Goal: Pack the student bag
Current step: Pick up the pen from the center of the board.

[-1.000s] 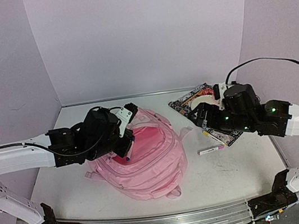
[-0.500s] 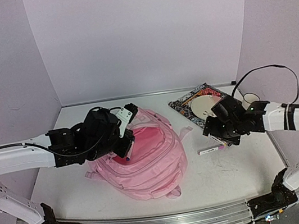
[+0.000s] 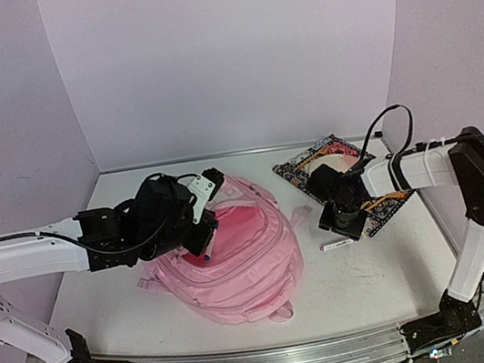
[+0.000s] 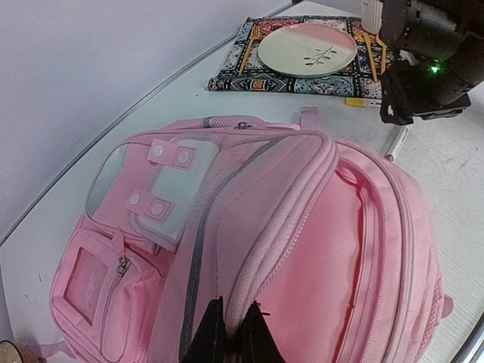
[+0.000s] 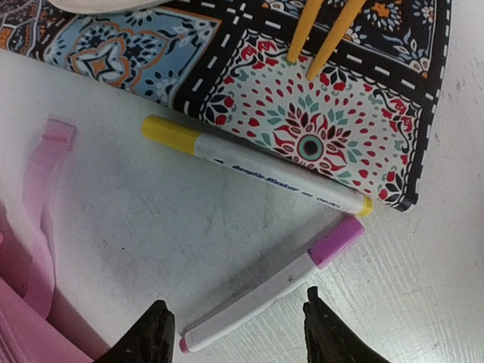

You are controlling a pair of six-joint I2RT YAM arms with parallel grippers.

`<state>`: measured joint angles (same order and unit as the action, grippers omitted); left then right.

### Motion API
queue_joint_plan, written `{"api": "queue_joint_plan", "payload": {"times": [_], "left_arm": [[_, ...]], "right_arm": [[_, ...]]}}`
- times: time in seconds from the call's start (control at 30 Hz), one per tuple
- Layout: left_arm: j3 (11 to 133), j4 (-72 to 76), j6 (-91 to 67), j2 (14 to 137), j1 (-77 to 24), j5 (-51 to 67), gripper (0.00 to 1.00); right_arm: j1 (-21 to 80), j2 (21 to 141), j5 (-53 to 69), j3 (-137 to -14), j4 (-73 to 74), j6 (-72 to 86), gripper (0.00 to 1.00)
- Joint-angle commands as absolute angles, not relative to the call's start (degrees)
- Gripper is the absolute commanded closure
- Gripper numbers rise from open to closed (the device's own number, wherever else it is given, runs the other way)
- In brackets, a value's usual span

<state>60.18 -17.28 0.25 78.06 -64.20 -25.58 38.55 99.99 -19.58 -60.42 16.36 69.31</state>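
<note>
White tabletop — student bag (image 3: pixel 244 255) lying flat.
Left gripper (image 4: pixel 234 311) pinches its zip edge; right gripper (image 5: pixel 235 306) hangs spread over a pink-capped marker (image 5: pixel 266 290).

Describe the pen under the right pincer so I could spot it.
Right of the pink backpack lies a patterned mat. Beside its edge lie two white markers. Yours is the pink-capped marker under the right pincer, not the yellow-capped marker against the mat.

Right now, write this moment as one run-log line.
left fingers: shut on student bag rim | right fingers: open above pink-capped marker
</note>
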Motion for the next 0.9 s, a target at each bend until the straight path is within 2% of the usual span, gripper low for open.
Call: {"api": "queue_joint_plan", "payload": {"times": [0.0, 0.13, 0.5, 0.7, 0.8, 0.87], "left_arm": [[60.9, -11.0, 1.3, 76.3, -64.0, -27.0, 1.00], [60.9, -11.0, 1.3, 76.3, -64.0, -26.7, 1.00], [61.0, -11.0, 1.3, 76.1, -64.0, -25.9, 1.00], [61.1, -11.0, 1.2, 76.3, -64.0, -25.5, 1.00], [61.1, -11.0, 1.2, 76.4, -64.0, -25.4, 1.00], [61.1, -11.0, 1.3, 76.3, -64.0, -25.4, 1.00]], "right_arm": [[37.9, 103.7, -18.9, -62.9, 21.7, 71.6, 0.45], [37.5, 105.6, -17.7, -62.7, 21.8, 72.1, 0.53], [37.4, 105.4, -15.2, -58.3, 21.3, 72.8, 0.64], [37.5, 102.7, -12.4, -53.5, 19.4, 71.8, 0.66], [37.6, 100.8, -11.9, -51.4, 19.2, 70.3, 0.71], [37.7, 99.5, -11.4, -50.0, 18.9, 68.9, 0.78]]}}
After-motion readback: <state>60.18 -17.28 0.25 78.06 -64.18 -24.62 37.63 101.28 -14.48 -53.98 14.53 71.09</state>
